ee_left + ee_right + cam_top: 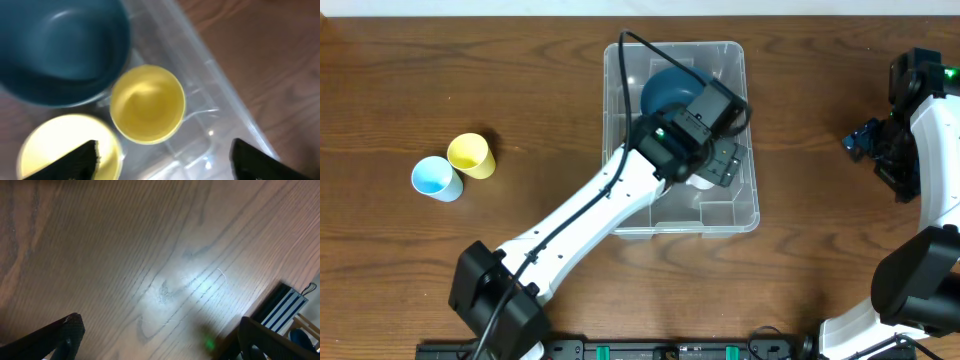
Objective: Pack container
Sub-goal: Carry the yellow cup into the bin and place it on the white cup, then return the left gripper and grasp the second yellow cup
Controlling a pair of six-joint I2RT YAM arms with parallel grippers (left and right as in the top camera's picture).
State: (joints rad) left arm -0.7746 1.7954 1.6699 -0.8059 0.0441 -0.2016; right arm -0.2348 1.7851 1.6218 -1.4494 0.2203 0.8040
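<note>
Your left claw (165, 148) hangs above the container (748, 190), which sits at the middle of the table (400, 70) in the overhead view. Its fingers stand wide apart and clamp on nothing.

Below them, in the left wrist view, a yellow cup (147, 104) stands upright on the clear floor. It is just beside a dark blue bowl (60, 50) at the far end and a pale yellow bowl (65, 145) nearer the camera. That makes three pieces in the bin.

Two pieces are not yet packed. A second yellow cup (471, 155) and a pale blue cup (436, 178) stand side by side on the wood, well to the left of the bin.

Your right claw (160, 325) is over bare table at the far right, its fingers spread and empty.

By the look of it, you are past the halfway mark, with the two cups on the left to fetch. Whether a lid is part of the job, the pictures do not show.
</note>
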